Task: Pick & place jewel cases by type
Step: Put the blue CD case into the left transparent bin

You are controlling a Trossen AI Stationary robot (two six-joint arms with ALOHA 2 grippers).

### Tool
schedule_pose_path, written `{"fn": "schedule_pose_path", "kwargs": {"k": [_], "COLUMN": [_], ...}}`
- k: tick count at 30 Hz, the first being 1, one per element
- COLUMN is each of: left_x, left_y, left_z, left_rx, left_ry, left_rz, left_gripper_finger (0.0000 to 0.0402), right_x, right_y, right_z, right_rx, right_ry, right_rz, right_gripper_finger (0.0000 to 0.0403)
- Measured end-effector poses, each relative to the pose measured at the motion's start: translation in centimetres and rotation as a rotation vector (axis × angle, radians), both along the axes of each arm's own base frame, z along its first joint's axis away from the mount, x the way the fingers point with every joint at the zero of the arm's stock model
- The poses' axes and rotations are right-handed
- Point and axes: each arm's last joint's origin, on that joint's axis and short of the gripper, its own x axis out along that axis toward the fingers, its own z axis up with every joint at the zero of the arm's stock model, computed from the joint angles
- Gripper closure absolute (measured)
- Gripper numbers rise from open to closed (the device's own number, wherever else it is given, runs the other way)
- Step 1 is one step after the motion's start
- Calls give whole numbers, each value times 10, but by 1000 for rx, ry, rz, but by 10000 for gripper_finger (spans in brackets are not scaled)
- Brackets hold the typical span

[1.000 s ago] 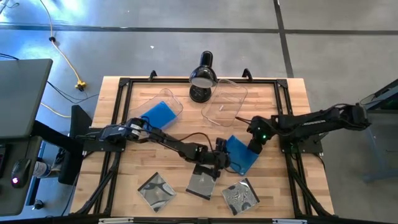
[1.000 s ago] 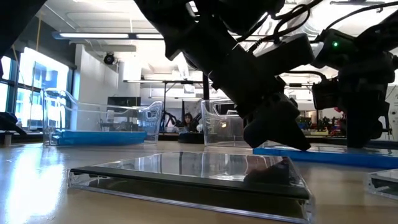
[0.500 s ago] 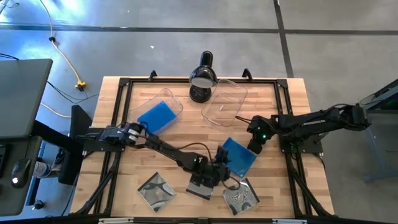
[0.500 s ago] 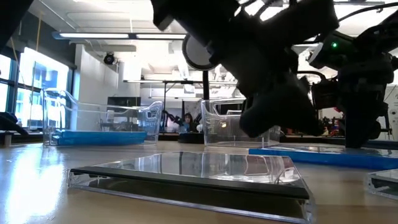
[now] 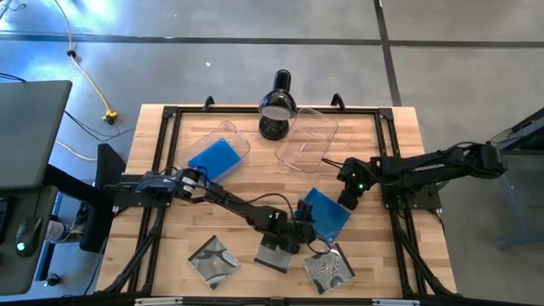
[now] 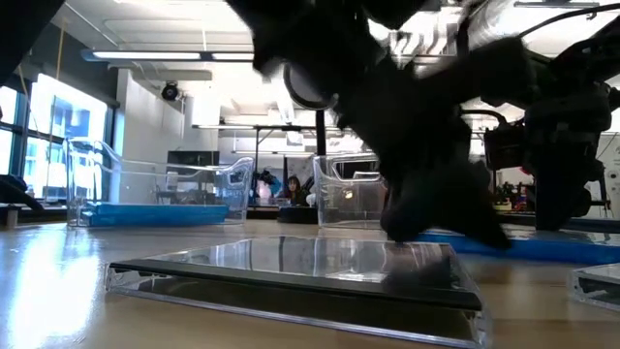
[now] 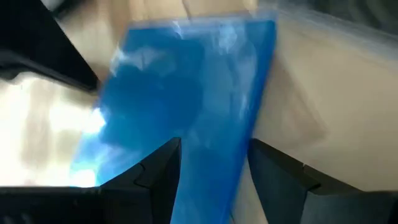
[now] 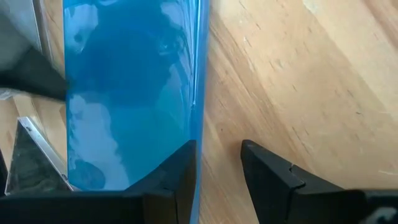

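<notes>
Blue case at stake: blue jewel case [image 5: 325, 212], centre-right of high view, flat on table [image 5: 399, 127].
Step in hand: approach, likely.
Left gripper [image 5: 299, 228]: fingers apart, straddling case edge at its left corner.
Right gripper [image 5: 347, 200]: fingers apart, at case's right edge.
Next move: closing on the edge, lifting to left tub [image 5: 242, 140].
Count: two blue cases visible, one in tub [image 5: 212, 159]; three clear cases [image 5: 276, 252] along lower edge; two tubs.

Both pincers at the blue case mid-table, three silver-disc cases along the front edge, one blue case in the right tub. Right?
Wrong tub. The high view shows that blue case in the left tub; the right tub holds no blue case. Left pincer and right pincer at the mid-table blue case stand.
</notes>
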Motion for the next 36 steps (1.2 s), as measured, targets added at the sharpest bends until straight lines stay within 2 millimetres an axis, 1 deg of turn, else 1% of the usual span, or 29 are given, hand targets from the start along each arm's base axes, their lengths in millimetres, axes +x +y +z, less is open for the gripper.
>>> {"fn": "schedule_pose_path", "kwargs": {"k": [4,9,11,15,18,20,22,25,27,28,30,33,35,36], "left_x": [-1,4,6,7,5,0,-2,-6,-5,-5,-4,-1,3,2], "left_y": [0,6,9,10,9,4,-3,-18,-25,-27,-27,-19,-15,-12], "left_z": [3,8,10,9,10,14,18,32,43,44,43,37,31,25], "left_rx": [136,216,233,213,278,351,372,285,167,123,85,57,14,21], "left_ry": [-37,-63,-59,-49,-36,-26,-6,50,42,41,39,50,50,76], "left_rz": [81,113,102,82,105,114,90,11,-33,-42,-35,6,22,33], "left_gripper_finger": [220,220,220,220,220,220,220,220,220,220,220,220,220,220], "right_x": [1,7,10,16,14,12,9,6,5,5,5,5,5,5], "right_y": [0,2,3,4,4,3,2,2,2,2,2,1,0,0], "right_z": [0,5,8,14,12,9,7,4,4,4,4,3,3,3], "right_rx": [3,75,113,153,139,116,93,59,54,55,67,63,43,33], "right_ry": [-8,-98,-153,-240,-214,-171,-130,-91,-83,-79,-73,-60,-45,-41], "right_rz": [3,56,92,138,120,94,74,56,60,59,43,12,-21,-32], "right_gripper_finger": [279,279,279,279,279,279,279,279,279,279,279,279,279,279]}}
